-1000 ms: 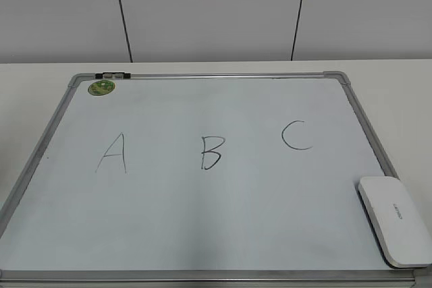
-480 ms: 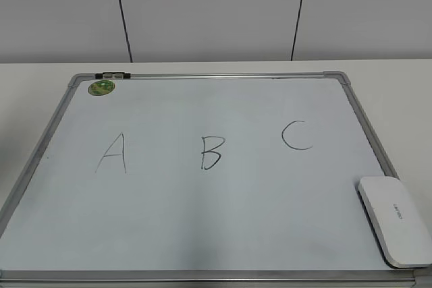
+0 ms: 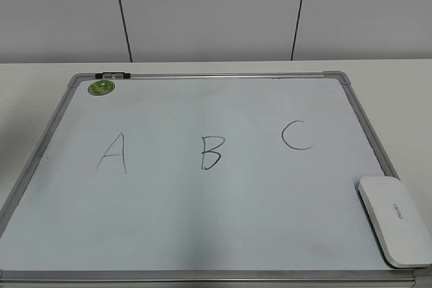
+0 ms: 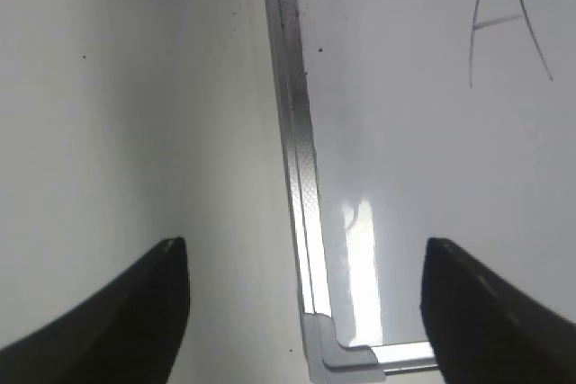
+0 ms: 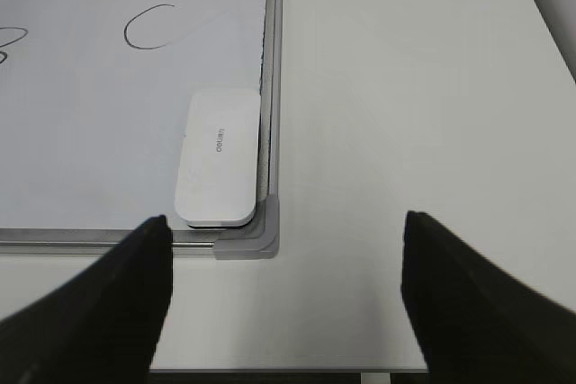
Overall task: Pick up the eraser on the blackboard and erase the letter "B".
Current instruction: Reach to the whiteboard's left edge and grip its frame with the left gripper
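Nothing has moved since the earlier frames: the eraser (image 3: 396, 220) sits where it was, and no arm has come into the exterior view. The blackboard (image 3: 67, 99), a white board in a grey metal frame, lies flat on a pale table (image 3: 27, 79). Across its middle run three black hand-drawn letters: the "A" (image 3: 113, 153) on the left, the letter "B" (image 3: 212, 152) in the centre, whole and unsmudged, and the "C" (image 3: 296, 135) on the right. A round green sticker (image 3: 102, 87) sits in the far left corner of the board, just beside a small dark clip (image 3: 112, 74) on the top frame.

The eraser is a flat white block with rounded corners, lying in the near right corner of the board, its long side against the right frame and its near end close to the bottom frame. Small grey lettering shows on its top. It is well apart from the "B", with the "C" between them and further back.

In the right wrist view the right gripper (image 5: 286, 299) hangs above the bare table beside the board's corner, its dark fingers spread wide and holding nothing; the eraser (image 5: 218, 156) lies ahead and to the left of it. In the left wrist view the left gripper (image 4: 306, 308) is likewise spread wide and empty, straddling the board's left frame near the corner, with the "A" (image 4: 504, 20) ahead
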